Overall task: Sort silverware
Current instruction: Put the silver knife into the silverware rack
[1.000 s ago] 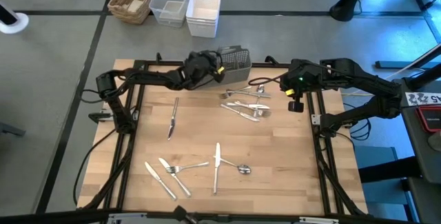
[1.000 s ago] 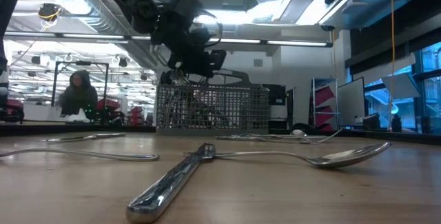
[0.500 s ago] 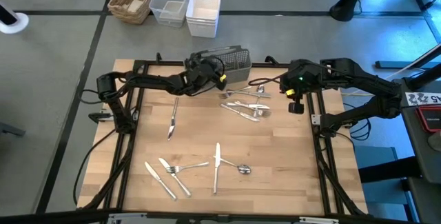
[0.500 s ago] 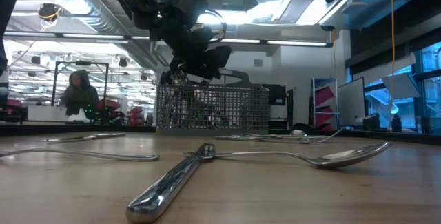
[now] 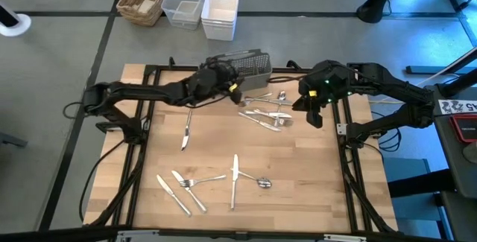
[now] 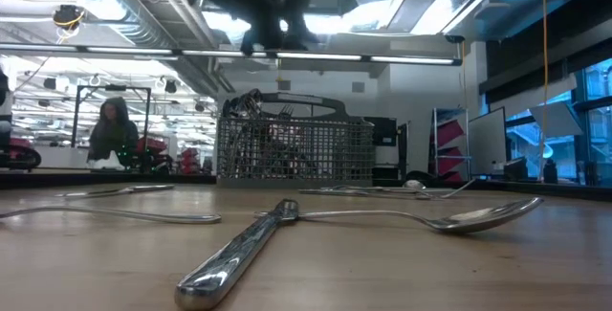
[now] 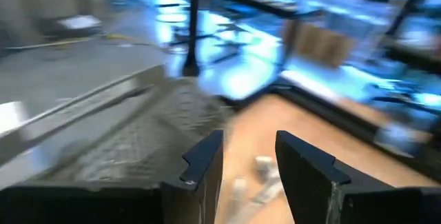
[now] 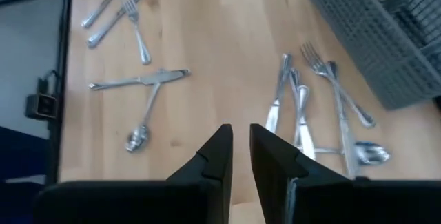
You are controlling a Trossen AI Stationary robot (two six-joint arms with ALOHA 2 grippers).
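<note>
Near edge of the table [image 5: 313, 190]: loose silverware cluster [image 5: 212, 184], two knives and a fork on the left, then a long knife [image 5: 235, 180] lying straight with a spoon [image 5: 262, 183] just beside it. From table level that knife [image 6: 244, 254] and spoon [image 6: 449, 220] fill the foreground, knife handle pointing toward us. Further in, a single knife [image 5: 185, 128] lies alone on the left half. Further still, a pile of knives, forks and spoons [image 5: 267, 112] sits just in front of the grey mesh caddy [image 5: 250, 68], pieces overlapping (can't count them cleanly). Right gripper [image 8: 239, 156] hangs over the right side of that pile, fingers nearly together with only a thin gap, nothing between them, not touching any piece; right wrist view looks down on the pile [image 8: 324, 107] and the caddy wall [image 8: 386, 38]. Left gripper [image 7: 249, 160] is up by the middle of the caddy's front side, fingers parted with a clear gap, empty, touching nothing; its wrist view is blurred, mesh wall [image 7: 131, 141] to one side and a few pale pieces on the wood past the fingers. In the low view the caddy [image 6: 295, 150] already has silverware standing in it, handles and tines poking above the rim. Beyond the table: a wicker basket [image 5: 143, 0] and two plastic bins [image 5: 201, 7] on the floor, and a person [image 6: 110, 131] far back in the room.
</note>
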